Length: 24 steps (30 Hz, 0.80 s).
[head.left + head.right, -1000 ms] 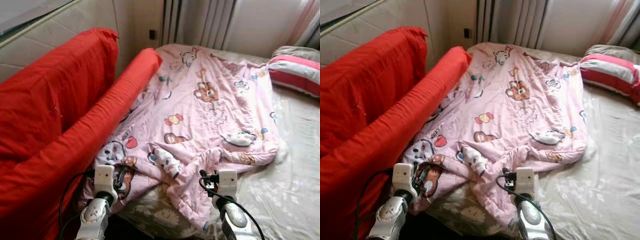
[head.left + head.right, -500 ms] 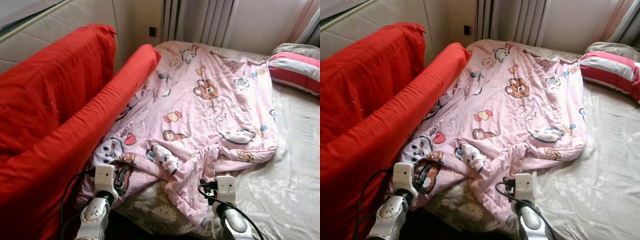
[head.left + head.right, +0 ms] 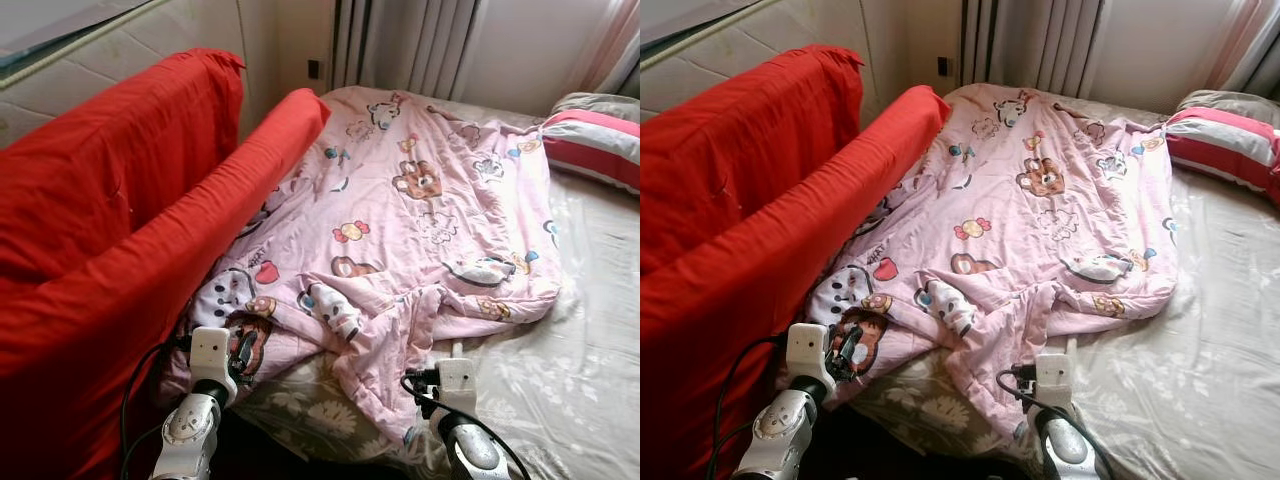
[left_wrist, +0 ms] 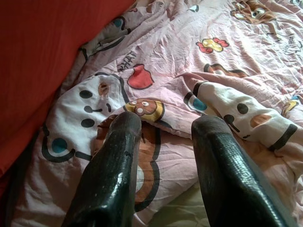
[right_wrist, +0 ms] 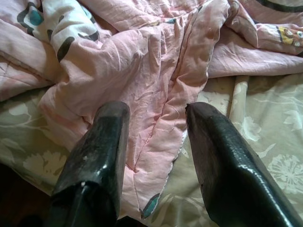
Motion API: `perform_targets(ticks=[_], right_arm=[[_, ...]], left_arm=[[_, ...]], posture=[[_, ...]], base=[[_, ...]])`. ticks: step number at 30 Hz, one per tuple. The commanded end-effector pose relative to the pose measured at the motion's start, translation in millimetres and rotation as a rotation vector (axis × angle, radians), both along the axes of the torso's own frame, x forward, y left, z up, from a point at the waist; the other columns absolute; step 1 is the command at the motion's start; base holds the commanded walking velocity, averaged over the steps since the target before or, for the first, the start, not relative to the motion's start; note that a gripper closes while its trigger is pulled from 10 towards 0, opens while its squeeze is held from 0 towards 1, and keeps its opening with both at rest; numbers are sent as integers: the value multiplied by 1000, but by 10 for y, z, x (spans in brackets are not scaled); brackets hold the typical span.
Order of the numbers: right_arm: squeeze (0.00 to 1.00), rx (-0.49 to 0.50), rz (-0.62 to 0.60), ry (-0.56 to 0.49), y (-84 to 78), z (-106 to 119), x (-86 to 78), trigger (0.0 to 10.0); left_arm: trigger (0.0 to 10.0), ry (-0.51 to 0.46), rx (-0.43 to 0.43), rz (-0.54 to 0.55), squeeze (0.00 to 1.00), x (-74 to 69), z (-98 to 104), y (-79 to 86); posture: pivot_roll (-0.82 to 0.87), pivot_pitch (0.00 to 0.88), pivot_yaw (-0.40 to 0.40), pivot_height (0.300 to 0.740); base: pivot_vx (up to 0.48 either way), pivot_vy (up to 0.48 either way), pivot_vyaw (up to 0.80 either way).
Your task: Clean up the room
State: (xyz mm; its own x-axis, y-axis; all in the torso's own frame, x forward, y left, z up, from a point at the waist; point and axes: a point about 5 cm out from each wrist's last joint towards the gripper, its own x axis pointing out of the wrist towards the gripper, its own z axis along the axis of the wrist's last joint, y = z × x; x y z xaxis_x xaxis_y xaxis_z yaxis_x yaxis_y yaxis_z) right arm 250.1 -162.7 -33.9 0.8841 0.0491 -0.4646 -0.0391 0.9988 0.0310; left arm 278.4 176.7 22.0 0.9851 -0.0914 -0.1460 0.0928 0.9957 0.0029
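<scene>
A pink quilt (image 3: 420,230) printed with cartoon animals lies spread and rumpled over the bed, its near edge bunched into folds. My left gripper (image 4: 168,124) hovers open just over the quilt's near left corner, beside the red cushion; in the left eye view the left gripper (image 3: 240,348) sits low on the left. My right gripper (image 5: 156,111) is open above the folded near corner of the quilt (image 5: 156,61), where it meets the floral sheet (image 5: 265,142). Nothing is between either pair of fingers.
A large red cushion (image 3: 110,230) and a red bolster (image 3: 250,170) run along the bed's left side. A red and white striped pillow (image 3: 595,145) lies at the back right. Beige floral sheet (image 3: 580,370) shows on the right. Curtains (image 3: 420,45) hang behind.
The view has shifted a little. My right gripper has dropped back toward the near edge of the bed. The left gripper stays at the quilt's near left corner.
</scene>
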Motion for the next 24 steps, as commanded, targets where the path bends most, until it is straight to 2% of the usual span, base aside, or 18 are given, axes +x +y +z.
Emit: perform_targets(ticks=[1, 4, 24], right_arm=[[0, -5, -10, 29, -27, -38, -38, 10000], [0, 4, -11, 22, -29, -36, -42, 10000], [0, 19, -7, -38, -8, 20, -7, 10000]], left_arm=[[10000, 27, -12, 2, 0, -36, -49, -17], [10000, 31, -14, 2, 0, -37, -54, -23], [10000, 47, -39, -16, 0, -26, -62, -63]], posture=[[-19, 128, -41, 643], [-17, 131, -42, 623], [-14, 140, -44, 623]], base=[[0, 0, 0], [0, 0, 0], [0, 0, 0]])
